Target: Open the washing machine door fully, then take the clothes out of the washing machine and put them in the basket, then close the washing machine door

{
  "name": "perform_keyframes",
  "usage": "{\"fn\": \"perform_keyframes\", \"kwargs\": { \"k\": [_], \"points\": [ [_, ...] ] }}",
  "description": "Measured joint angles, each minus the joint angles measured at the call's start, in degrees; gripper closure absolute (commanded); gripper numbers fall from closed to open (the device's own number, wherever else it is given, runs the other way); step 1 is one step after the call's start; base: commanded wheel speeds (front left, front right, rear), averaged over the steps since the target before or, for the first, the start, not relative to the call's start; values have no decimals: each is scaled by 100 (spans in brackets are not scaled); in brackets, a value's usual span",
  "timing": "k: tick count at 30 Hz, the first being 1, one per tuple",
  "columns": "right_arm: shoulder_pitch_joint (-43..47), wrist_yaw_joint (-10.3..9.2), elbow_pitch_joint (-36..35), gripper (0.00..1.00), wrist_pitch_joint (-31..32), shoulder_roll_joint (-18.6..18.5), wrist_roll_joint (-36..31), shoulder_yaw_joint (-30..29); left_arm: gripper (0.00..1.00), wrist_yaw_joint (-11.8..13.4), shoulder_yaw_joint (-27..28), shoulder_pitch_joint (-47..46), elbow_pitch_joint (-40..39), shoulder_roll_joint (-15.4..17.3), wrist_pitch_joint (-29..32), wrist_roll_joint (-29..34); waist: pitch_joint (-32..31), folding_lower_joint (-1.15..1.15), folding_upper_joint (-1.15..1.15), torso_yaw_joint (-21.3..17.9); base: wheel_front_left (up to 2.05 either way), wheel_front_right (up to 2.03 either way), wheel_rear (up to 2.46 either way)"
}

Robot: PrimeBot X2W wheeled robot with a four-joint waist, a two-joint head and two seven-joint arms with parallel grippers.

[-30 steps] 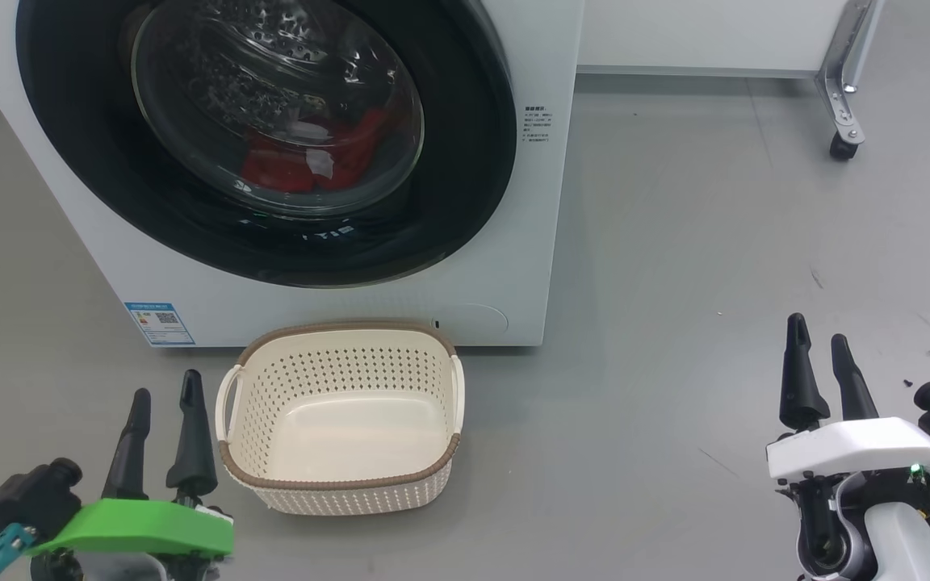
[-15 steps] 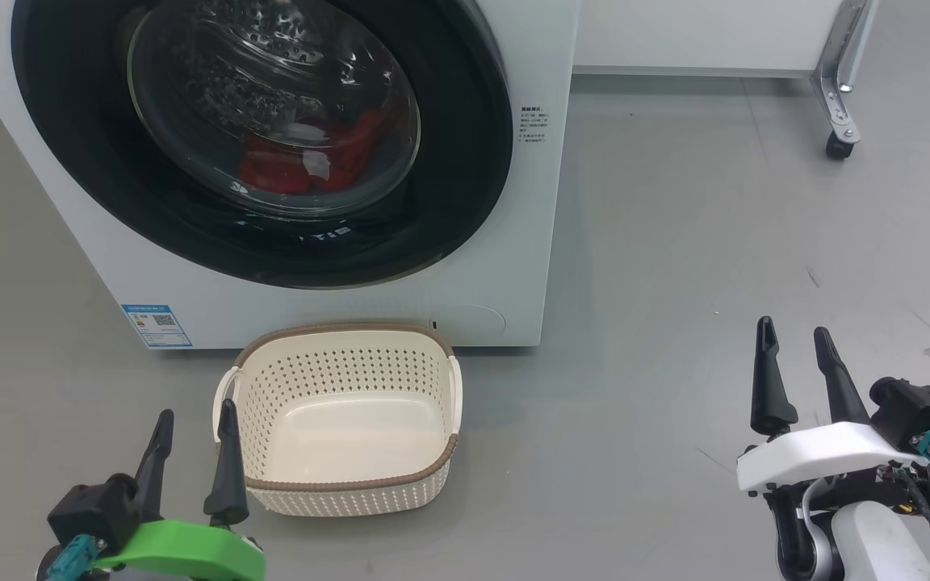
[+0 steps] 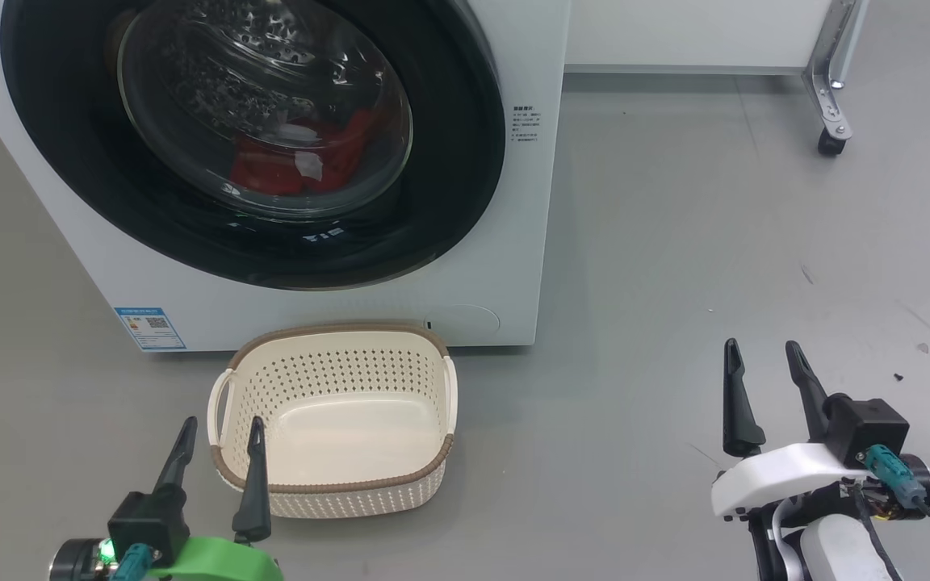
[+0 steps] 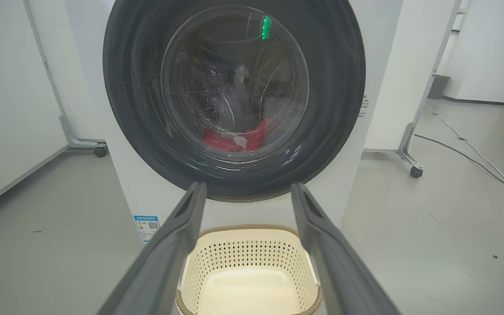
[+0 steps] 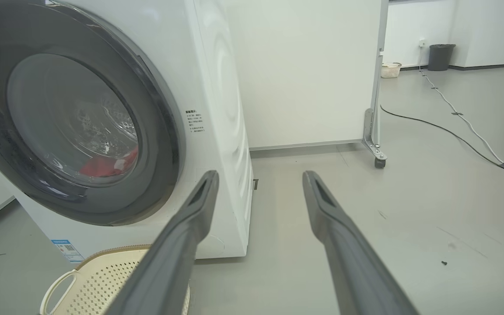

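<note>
The white washing machine [image 3: 529, 242] stands straight ahead with its round black washing machine door [image 3: 449, 161] closed. Red clothes [image 3: 287, 165] with a white patch lie in the drum behind the glass. The cream basket [image 3: 336, 329] sits on the floor against the machine's front, with nothing in it. My left gripper [image 3: 223, 422] is open and holds nothing; it hovers at the basket's near left corner. My right gripper [image 3: 760, 344] is open over bare floor, right of the machine. The left wrist view faces the door [image 4: 335, 87], the clothes [image 4: 234, 138] and the basket [image 4: 252, 249].
A white panel on a metal frame with a caster [image 3: 828, 141] stands behind the machine to the right. Cables [image 5: 453, 127] run across the grey floor farther right, and a dark bin [image 5: 440, 57] stands by the far wall. Open floor lies right of the machine.
Both grippers sank lower in the head view. The left one shifted right to the basket's corner and the right one shifted left. The camera drifted slightly. Both stayed open.
</note>
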Motion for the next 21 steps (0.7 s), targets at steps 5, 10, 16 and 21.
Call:
{"fn": "perform_keyframes", "kwargs": {
  "k": [5,10,16,21],
  "points": [
    [0,-5,168,0,-37,-2,-219,111,0,146,-53,49,201,5,-100,249,-2,0,0,-15,0,0,0],
    [-1,-4,261,0,-80,-2,-268,159,0,167,-93,89,309,11,-102,325,-4,0,0,-26,0,0,0],
    [-21,2,401,0,-79,-2,-224,181,0,168,-100,89,414,14,-102,-116,-10,0,0,-43,0,0,0],
    [-99,3,485,0,-79,-1,-185,181,0,213,-154,87,479,16,-102,-218,-12,0,0,-51,0,0,0]
  ]
}}
